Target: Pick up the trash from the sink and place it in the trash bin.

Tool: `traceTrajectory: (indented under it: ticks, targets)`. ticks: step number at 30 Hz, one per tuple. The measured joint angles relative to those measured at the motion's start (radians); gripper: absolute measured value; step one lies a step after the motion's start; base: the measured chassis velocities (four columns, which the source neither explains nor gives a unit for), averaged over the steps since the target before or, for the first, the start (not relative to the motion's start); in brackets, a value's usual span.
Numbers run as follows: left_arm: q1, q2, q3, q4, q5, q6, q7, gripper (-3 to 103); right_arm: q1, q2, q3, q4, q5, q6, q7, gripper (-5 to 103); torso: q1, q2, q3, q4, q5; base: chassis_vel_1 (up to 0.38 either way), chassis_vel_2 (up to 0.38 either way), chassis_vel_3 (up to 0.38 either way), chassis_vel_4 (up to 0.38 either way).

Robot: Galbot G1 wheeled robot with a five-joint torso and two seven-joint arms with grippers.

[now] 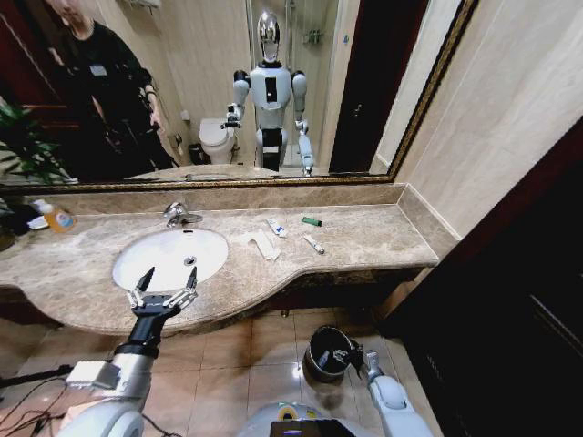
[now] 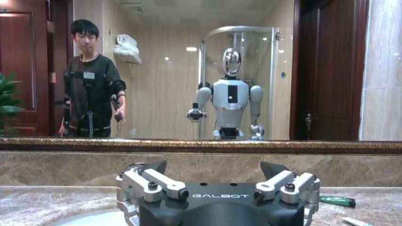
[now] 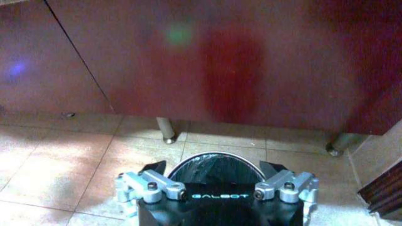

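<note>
The white oval sink (image 1: 169, 255) is set in the beige marble counter, with its chrome tap (image 1: 179, 215) behind it. The trash lies on the counter right of the basin: white paper strips (image 1: 261, 243), a small white tube (image 1: 276, 228), another tube (image 1: 313, 244) and a green piece (image 1: 311, 221) (image 2: 336, 201). My left gripper (image 1: 164, 284) (image 2: 213, 167) hangs open and empty over the sink's front rim. On the floor below, the dark round trash bin (image 1: 328, 353) (image 3: 217, 154) stands under the counter, and my right gripper (image 1: 351, 357) (image 3: 212, 165) is open just above it.
An orange-labelled soap bottle (image 1: 56, 217) and a plant (image 1: 18, 150) stand at the counter's far left. A wide mirror (image 1: 228, 91) backs the counter. A dark wooden door (image 1: 510, 273) stands on the right. Metal cabinet legs (image 3: 166, 134) rise from the tiled floor behind the bin.
</note>
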Motion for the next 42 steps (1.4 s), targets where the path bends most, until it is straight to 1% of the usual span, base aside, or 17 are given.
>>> traceTrajectory:
  ticks: [4, 19, 25, 30, 33, 34, 36, 37, 38, 42]
  targets:
    - [0.0, 0.0, 0.0, 0.0, 0.0, 0.0, 0.0, 100, -0.001, 0.0, -0.001, 0.001, 0.001, 0.0, 0.0, 100, 0.0, 0.0, 0.0, 0.0, 0.0, 0.0, 0.0, 0.0, 0.0]
    - [0.0, 0.0, 0.0, 0.0, 0.0, 0.0, 0.0, 100, -0.004, 0.003, 0.001, -0.002, 0.003, 0.001, 0.0, 100, 0.0, 0.0, 0.0, 0.0, 0.0, 0.0, 0.0, 0.0, 0.0]
    - [0.0, 0.0, 0.0, 0.0, 0.0, 0.0, 0.0, 100, -0.003, 0.001, 0.002, 0.0, 0.017, 0.008, -0.002, 100, 0.0, 0.0, 0.0, 0.0, 0.0001, 0.0, 0.0, 0.0, 0.0]
    - [0.0, 0.0, 0.0, 0.0, 0.0, 0.0, 0.0, 100, -0.023, -0.005, 0.006, 0.048, 0.036, 0.002, 0.004, 100, 0.0, 0.0, 0.0, 0.0001, 0.0001, 0.0, 0.0, 0.0, 0.0]
    - [0.0, 0.0, 0.0, 0.0, 0.0, 0.0, 0.0, 100, -0.064, -0.012, 0.02, 0.136, 0.073, -0.008, 0.009, 100, 0.0, 0.0, 0.0, 0.0, 0.0002, 0.0, 0.0, 0.0, 0.0]
    - [0.0, 0.0, 0.0, 0.0, 0.0, 0.0, 0.0, 100, -0.064, -0.012, 0.02, 0.136, 0.073, -0.008, 0.009, 100, 0.0, 0.0, 0.0, 0.0, 0.0002, 0.0, 0.0, 0.0, 0.0]
    - [0.0, 0.0, 0.0, 0.0, 0.0, 0.0, 0.0, 100, -0.109, -0.027, 0.033, 0.257, 0.113, -0.007, 0.017, 100, 0.0, 0.0, 0.0, 0.0, -0.0001, 0.0, 0.0, 0.0, 0.0]
    - [0.0, 0.0, 0.0, 0.0, 0.0, 0.0, 0.0, 100, -0.125, -0.033, 0.036, 0.297, 0.125, -0.002, 0.023, 100, 0.0, 0.0, 0.0, 0.0, -0.0001, 0.0, 0.0, 0.0, 0.0]
    - [0.0, 0.0, 0.0, 0.0, 0.0, 0.0, 0.0, 100, -0.125, -0.033, 0.036, 0.297, 0.125, -0.002, 0.023, 100, 0.0, 0.0, 0.0, 0.0, -0.0001, 0.0, 0.0, 0.0, 0.0]
    - [0.0, 0.0, 0.0, 0.0, 0.0, 0.0, 0.0, 100, -0.197, -0.067, 0.047, 0.532, 0.195, -0.015, 0.041, 100, 0.0, 0.0, 0.0, 0.0, -0.0003, 0.0, 0.0, 0.0, 0.0]
